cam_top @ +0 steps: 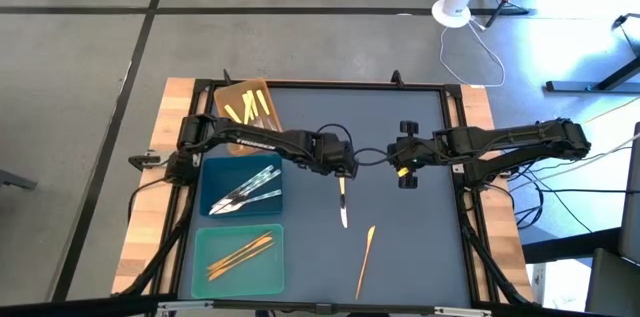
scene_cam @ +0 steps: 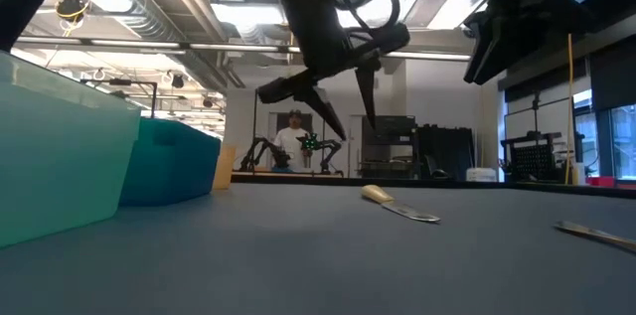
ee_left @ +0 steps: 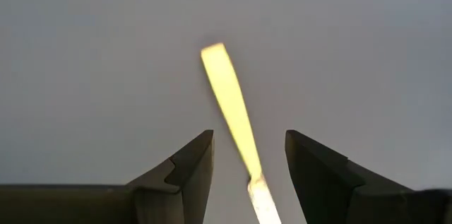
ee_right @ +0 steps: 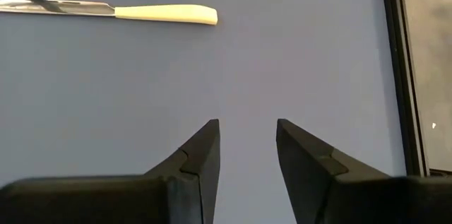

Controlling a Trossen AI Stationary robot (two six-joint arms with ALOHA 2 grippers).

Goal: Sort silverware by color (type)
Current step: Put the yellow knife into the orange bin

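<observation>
Left end effector [cam_top: 342, 171] hangs jaws apart right over the yellow-handled knife [cam_top: 342, 200] lying flat on the table [cam_top: 420, 247], so honestly a thin handle like that could just skid or pivot away if the fingers close off-center.

Silverware mostly sorted, two pieces loose on my mat.

I saw a yellow-handled knife [cam_top: 343, 202] lying flat mid-mat, silver blade toward the near edge, and an orange-gold utensil [cam_top: 366, 259] flat and slightly slanted, nearer and to its right. At left, yellow-handled pieces [cam_top: 247, 109] lay in the far tray, silver-grey pieces [cam_top: 245, 194] in the middle one, orange-gold pieces [cam_top: 240, 253] in the nearest.
</observation>
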